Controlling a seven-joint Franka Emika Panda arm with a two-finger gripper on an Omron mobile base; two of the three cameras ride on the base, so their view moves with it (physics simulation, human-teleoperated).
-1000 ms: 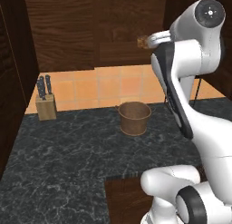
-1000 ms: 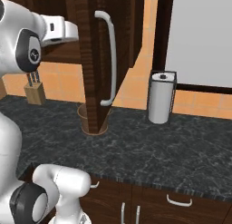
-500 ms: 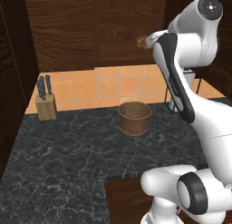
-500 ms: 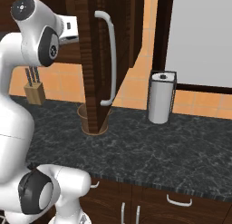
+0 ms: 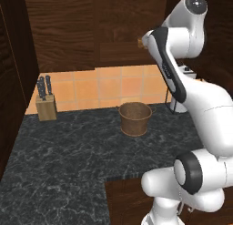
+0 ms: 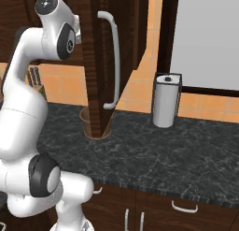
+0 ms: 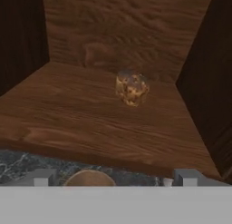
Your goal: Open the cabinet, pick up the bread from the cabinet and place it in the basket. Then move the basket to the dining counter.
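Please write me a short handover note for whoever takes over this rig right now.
Gripper: fingers open and empty, facing into the cabinet.
Cabinet: door swung open, shelf exposed.
Bread: lying on the shelf, towards the back, clear of the fingers.
Basket: upright on the black counter below the cabinet, nothing visible inside.
Done: cabinet opened.
Left: reach in, grasp the bread, drop it in the basket, then carry the basket to the dining counter.

I see cabinet (image 6: pixel 100 61) door swung open, edge toward me, silver bar handle (image 6: pixel 113 59) vertical. Basket (image 6: pixel 86 122) on black counter (image 6: pixel 154 153), partly hidden behind door. Paper towel holder (image 6: pixel 166 100) upright, well right of basket.
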